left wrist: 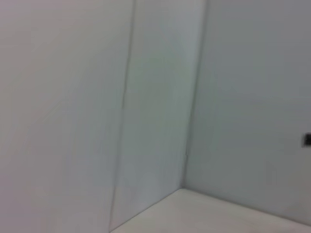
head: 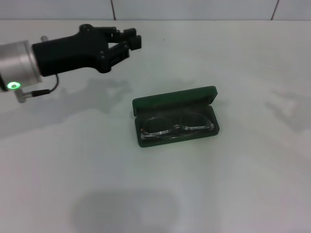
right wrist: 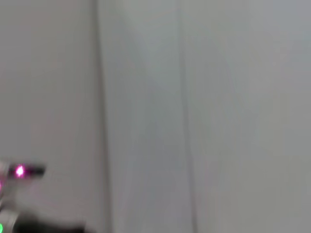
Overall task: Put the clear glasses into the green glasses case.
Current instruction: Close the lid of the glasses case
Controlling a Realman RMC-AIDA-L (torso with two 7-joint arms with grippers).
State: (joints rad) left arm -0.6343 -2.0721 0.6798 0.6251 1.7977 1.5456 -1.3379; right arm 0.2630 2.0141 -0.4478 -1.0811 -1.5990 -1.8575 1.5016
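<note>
Head view, big to small: white table (head: 233,194) fills the scene. Left gripper (head: 127,42) reaches in from the robot's left, held off the surface w/ nothing in it; fingers (head: 131,34) look nearly together, tips pointing across the table. Right arm isn't seen in head view, so can't tell its fingers.

Green glasses case (head: 175,102) sits well ahead of and below those fingertips, apart from them, lid up on the far side and tray facing up. Prob. left open that way so the frames could drop straight in.

Clear glasses (head: 177,127) lie inside the tray, folded flat, lenses side by side along its length, nothing sticking over the rim as far as I can see. Judgement: placing looks done; gripper hangs off to the side bc there's nothing left to hold. Lid not yet shut.

Both wrist views show mostly blank walls, w/ the other gripper in the right one's lower-left corner.
</note>
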